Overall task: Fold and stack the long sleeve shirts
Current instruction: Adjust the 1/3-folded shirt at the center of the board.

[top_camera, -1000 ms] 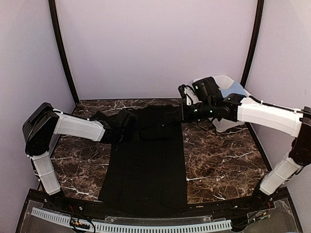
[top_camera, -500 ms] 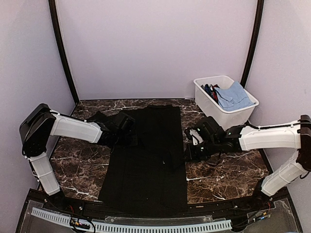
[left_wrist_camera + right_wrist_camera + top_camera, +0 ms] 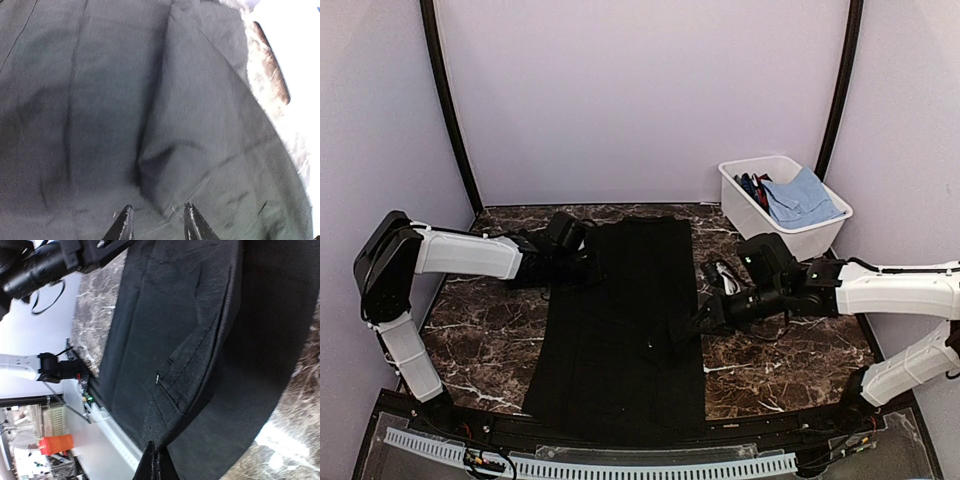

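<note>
A plain black long sleeve shirt point(image 3: 620, 330) lies flat, lengthwise down the middle of the marble table point(image 3: 780, 350). My right gripper point(image 3: 693, 329) is at the shirt's right edge, shut on the end of a sleeve. In the right wrist view the shut fingertips point(image 3: 154, 456) pinch a cuff strip point(image 3: 192, 370) with a tiny white button point(image 3: 157, 378). My left gripper point(image 3: 588, 268) rests at the shirt's upper left edge. In the left wrist view it point(image 3: 159, 210) is open, with creased black cloth point(image 3: 150, 110) under and ahead of the tips.
A white bin point(image 3: 748, 213) stands at the back right, holding a blue cloth point(image 3: 800, 197) and other garments. A black cable point(image 3: 718, 272) hangs in a loop from the right gripper. Walls enclose the table on three sides.
My right gripper came from the back right toward the near side, pulling the sleeve end down along the shirt's right side. My left gripper shifted slightly toward the back.
</note>
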Controlling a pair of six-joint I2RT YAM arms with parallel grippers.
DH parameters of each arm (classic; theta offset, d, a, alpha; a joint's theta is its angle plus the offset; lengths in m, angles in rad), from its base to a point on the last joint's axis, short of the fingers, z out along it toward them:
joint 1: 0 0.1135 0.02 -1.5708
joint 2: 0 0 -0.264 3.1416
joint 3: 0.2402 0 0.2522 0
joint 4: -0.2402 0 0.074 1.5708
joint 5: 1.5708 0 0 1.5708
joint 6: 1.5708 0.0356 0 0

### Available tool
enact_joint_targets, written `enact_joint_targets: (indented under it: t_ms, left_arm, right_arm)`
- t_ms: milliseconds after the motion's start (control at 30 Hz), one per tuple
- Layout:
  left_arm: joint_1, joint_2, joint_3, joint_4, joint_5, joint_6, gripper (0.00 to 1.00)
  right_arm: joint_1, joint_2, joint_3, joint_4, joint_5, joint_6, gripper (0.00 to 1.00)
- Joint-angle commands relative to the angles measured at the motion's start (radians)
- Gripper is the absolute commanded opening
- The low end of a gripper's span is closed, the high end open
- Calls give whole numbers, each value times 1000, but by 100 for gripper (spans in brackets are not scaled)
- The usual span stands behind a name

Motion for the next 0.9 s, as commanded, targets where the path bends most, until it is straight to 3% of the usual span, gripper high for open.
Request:
enact_joint_targets:
  t_ms: [0,300,533,767,867]
  left_arm:
    - [25,29,66,-47,92,-1,34]
    - [29,91,124,-83,147,16,33]
    - [29,126,135,-87,153,21,33]
    - [36,151,157,-143,173,43,33]
    - [42,155,165,-165,182,57,32]
  right_arm:
    - [12,-32,-45,104,-141,127,0]
    - [46,-8,-230,296,-135,298,0]
    - [75,59,-200,256,-89,242,0]
    - [85,8,-183,200,-90,269,0]
    - [97,-21,-198,253,-126,337,0]
